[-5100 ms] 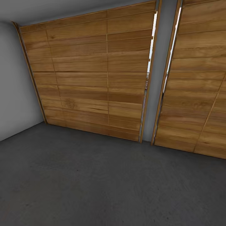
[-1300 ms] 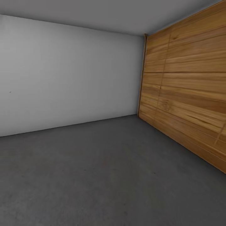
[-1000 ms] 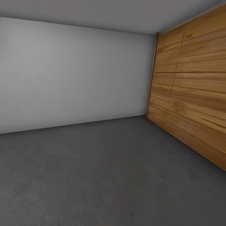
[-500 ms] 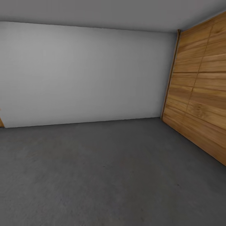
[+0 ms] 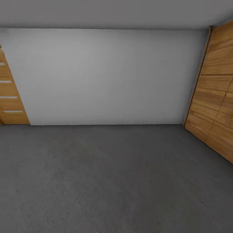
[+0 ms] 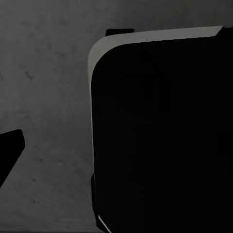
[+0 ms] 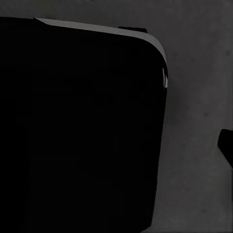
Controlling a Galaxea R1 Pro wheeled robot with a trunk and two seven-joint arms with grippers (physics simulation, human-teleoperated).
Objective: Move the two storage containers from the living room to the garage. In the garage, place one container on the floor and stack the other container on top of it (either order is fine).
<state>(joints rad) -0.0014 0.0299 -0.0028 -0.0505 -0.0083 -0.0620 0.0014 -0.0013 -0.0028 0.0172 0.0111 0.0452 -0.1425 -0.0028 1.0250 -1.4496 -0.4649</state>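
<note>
Two panelled wooden doors bracket the head view: at the left edge a honey-brown door (image 5: 9, 103) with pale slots, then a plain grey wall (image 5: 106, 77) across the middle, then a larger wooden door (image 5: 215, 97) running down the right side, all standing on the dark concrete floor (image 5: 113, 181) of what looks like the garage. No orange-red storage container appears on that floor, so where the two bins lie relative to either set of jaws cannot be told from here. The left wrist view looks down on mottled concrete (image 6: 48, 97) beside a large black rounded body (image 6: 160, 136), probably part of the robot; the right wrist view gives the same, concrete (image 7: 199, 97) next to a black mass (image 7: 77, 126). Whether either pair of jaws is spread or pressed together cannot be told. As a judgement from the task alone, thin-walled lidless plastic bins should be light, slightly flexible and smooth, best taken by the rim of a wall.
</note>
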